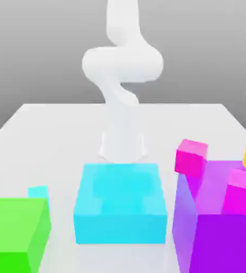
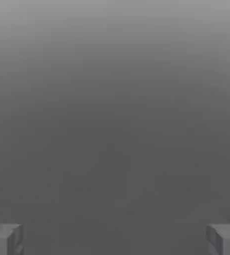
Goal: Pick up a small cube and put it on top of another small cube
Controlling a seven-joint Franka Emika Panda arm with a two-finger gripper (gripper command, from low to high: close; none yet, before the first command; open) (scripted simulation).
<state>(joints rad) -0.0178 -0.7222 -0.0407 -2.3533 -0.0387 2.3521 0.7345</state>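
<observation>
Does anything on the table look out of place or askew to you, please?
Mostly tidy. The upper magenta cube sits tilted, one corner raised, on top of the purple block; a second magenta cube overlaps that block's top. The small cyan cube sits half hidden behind the green block. The end effector stands open, holding nothing.

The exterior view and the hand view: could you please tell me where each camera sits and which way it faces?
Exterior view: low at the table's near edge, facing the white arm across the large cyan block, green block, purple block and small cyan cube.
Hand view: on the hand, facing plain grey; the open gripper frames it with its fingertips.
Shared: no single thing that I can match.
</observation>
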